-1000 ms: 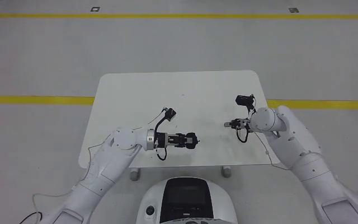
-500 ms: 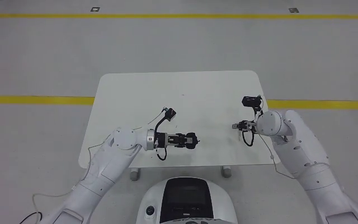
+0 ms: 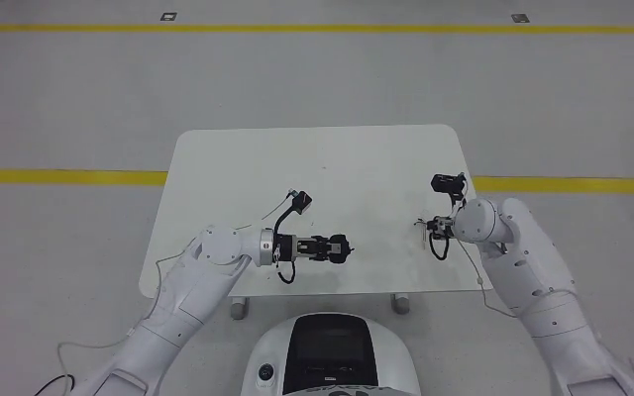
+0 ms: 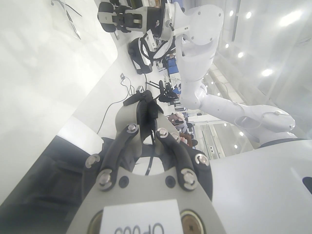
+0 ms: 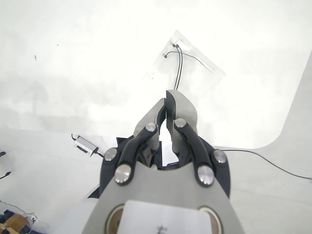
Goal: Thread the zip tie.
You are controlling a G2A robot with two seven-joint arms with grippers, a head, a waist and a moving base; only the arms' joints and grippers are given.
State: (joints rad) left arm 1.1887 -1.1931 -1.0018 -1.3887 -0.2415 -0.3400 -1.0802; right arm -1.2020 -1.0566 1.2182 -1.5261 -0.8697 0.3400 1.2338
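Left hand (image 4: 143,103): clenched on a black zip tie (image 4: 150,158). One short end pokes out past the fingertips, and the strand trails back between the finger links. In the top view the left hand (image 3: 345,248) hangs over the near half of the counter (image 3: 297,168), close to its front edge and pointing toward the other arm.

Right hand (image 5: 167,101): fingers pressed together, tips low over the counter. In the top view the right hand (image 3: 424,226) sits near the counter's right side, well apart from the left hand.

Clear tray (image 5: 207,66): flat on the counter, just beyond the right fingertips. It holds the loose zip ties (image 5: 180,59), thin and black, some crossing one another. One of them runs straight up to the right hand's tips; I cannot tell whether it is pinched there or merely passes behind them.

Left wrist view: right hand (image 4: 103,18) lies just beside the clear tray (image 4: 61,23) and the loose zip ties (image 4: 69,13).
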